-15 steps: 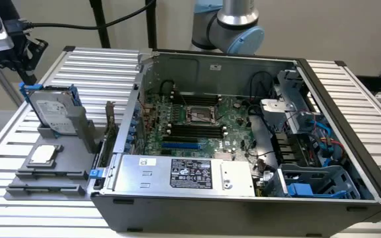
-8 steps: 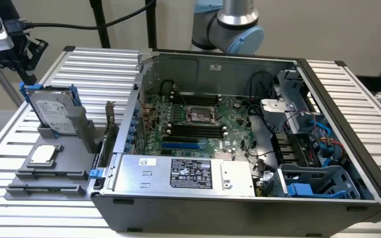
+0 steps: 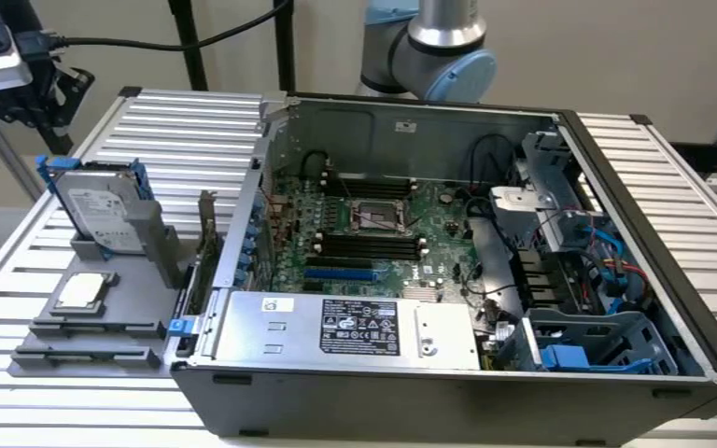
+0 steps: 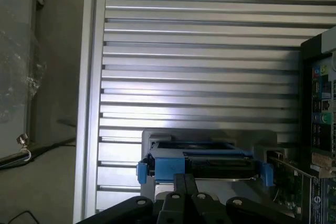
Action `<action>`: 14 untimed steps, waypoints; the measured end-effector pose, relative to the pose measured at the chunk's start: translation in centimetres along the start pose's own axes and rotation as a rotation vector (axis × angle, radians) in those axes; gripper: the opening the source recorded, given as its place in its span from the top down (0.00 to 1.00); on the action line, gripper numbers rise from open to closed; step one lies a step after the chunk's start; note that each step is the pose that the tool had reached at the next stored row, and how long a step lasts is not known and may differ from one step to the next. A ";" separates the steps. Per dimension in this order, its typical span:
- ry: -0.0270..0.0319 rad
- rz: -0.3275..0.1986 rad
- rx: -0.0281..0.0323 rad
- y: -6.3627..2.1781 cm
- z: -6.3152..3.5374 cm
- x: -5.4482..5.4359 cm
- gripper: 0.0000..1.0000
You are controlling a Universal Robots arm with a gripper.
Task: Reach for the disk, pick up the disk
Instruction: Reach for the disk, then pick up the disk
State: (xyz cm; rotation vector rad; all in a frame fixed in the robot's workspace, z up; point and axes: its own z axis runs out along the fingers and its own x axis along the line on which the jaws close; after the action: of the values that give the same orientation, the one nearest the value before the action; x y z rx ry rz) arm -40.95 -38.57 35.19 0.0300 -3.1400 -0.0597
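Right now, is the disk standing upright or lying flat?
Upright, leaning slightly: the disk stands on its edge in the grey stand beside the computer case.

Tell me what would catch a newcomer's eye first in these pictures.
The open computer case dominates the slatted table, with its motherboard exposed and a silver power supply along its near side. At the exterior view's left, the disk stands upright in a grey holder, apart from the case. In the wrist view, the gripper faces the disk's blue-framed edge.
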 end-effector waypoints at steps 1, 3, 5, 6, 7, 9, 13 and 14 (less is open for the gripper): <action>0.0000 0.000 0.0000 0.21 0.01 0.1 0.89; 0.0000 0.000 0.0001 0.33 0.01 0.4 0.89; 0.0000 0.000 0.0000 0.33 0.01 0.4 0.89; -0.0001 0.000 0.0000 0.33 0.01 0.4 0.89; 0.0000 -0.004 0.0000 0.32 0.01 0.4 0.89; 0.0013 -0.037 0.0000 0.33 0.02 0.4 0.89; 0.0040 -0.110 0.0000 0.33 0.02 0.4 0.89; 0.0047 -0.128 0.0000 0.33 0.02 0.4 0.89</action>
State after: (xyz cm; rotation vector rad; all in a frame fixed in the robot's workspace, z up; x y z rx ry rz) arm -41.39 -38.26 35.18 0.2301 -3.1294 -0.0595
